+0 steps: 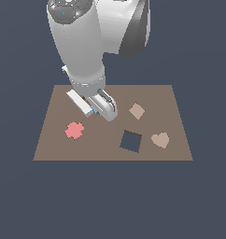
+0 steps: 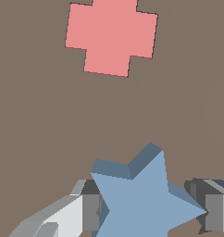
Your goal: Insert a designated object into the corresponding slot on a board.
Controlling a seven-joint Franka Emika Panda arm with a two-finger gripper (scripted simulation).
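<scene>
The light-blue star [image 2: 138, 192] sits between my two fingers [image 2: 79, 210], which press against its sides. My gripper [image 2: 146, 212] is shut on it, just above the brown board [image 2: 40, 115]. In the exterior view the gripper [image 1: 98, 113] hangs low over the board [image 1: 54, 149] left of its middle, and only a blue sliver of the star [image 1: 95, 112] shows under the hand. Only part of the star-shaped slot is visible, as dark edges around the right finger in the wrist view; the arm may be hiding the rest.
A pink cross piece [image 1: 74, 130] [image 2: 111, 37] lies close by, towards the exterior view's left. A dark square hole [image 1: 130, 141], a tan heart [image 1: 160, 139] and a tan diamond-set square [image 1: 137, 110] lie to the right.
</scene>
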